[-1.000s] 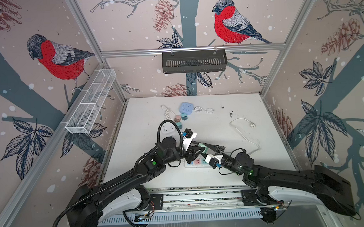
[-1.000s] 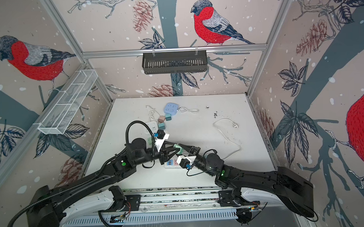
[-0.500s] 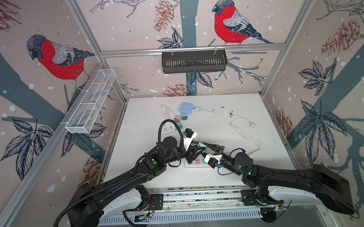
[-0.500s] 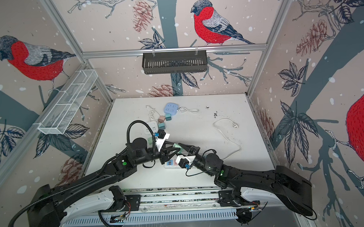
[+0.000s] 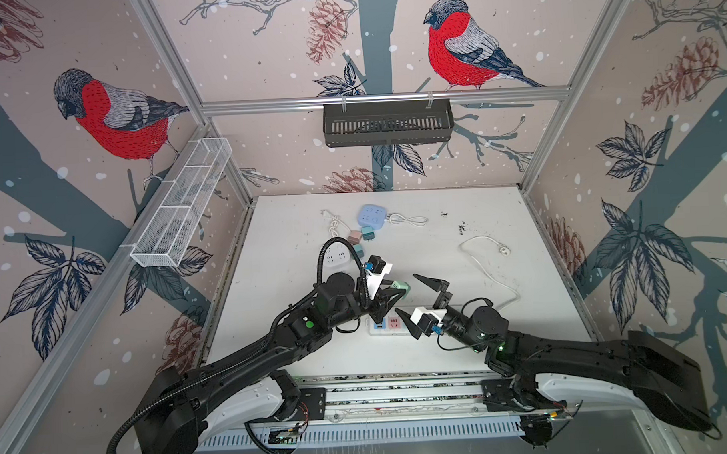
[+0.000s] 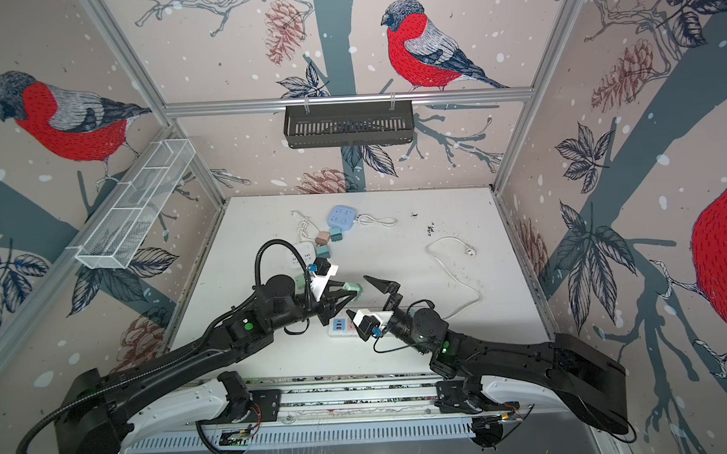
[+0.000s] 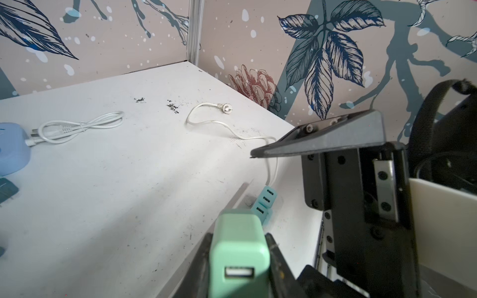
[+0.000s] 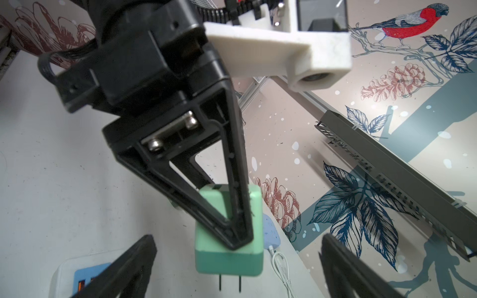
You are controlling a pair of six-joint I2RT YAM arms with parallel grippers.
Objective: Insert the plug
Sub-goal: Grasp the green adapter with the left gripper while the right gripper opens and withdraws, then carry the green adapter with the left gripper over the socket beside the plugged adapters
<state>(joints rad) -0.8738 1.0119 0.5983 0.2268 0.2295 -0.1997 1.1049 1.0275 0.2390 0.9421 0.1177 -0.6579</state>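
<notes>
A mint-green plug (image 5: 402,286) (image 6: 353,289) hangs above the table with my left gripper (image 5: 397,289) (image 7: 238,238) shut on its sides. Its USB port faces the left wrist camera (image 7: 238,272). Two prongs (image 8: 229,282) point down in the right wrist view. A white power strip (image 5: 384,326) (image 6: 339,325) (image 8: 64,271) with blue and red sockets lies just below and nearer the front. My right gripper (image 5: 416,299) (image 6: 368,302) (image 8: 237,237) stands wide open beside the plug, its fingers (image 8: 124,268) apart from it on either side.
A blue socket cube (image 5: 372,214) with a coiled white cord (image 5: 407,219) and small pink and teal plugs (image 5: 360,236) lie at the back. A white square socket (image 5: 338,258) sits behind the left arm. The strip's white cable (image 5: 489,252) loops to the right.
My right gripper has opened wide and let go of the plug. The left gripper has closed tighter on it and holds it alone. Both arms have barely moved.
</notes>
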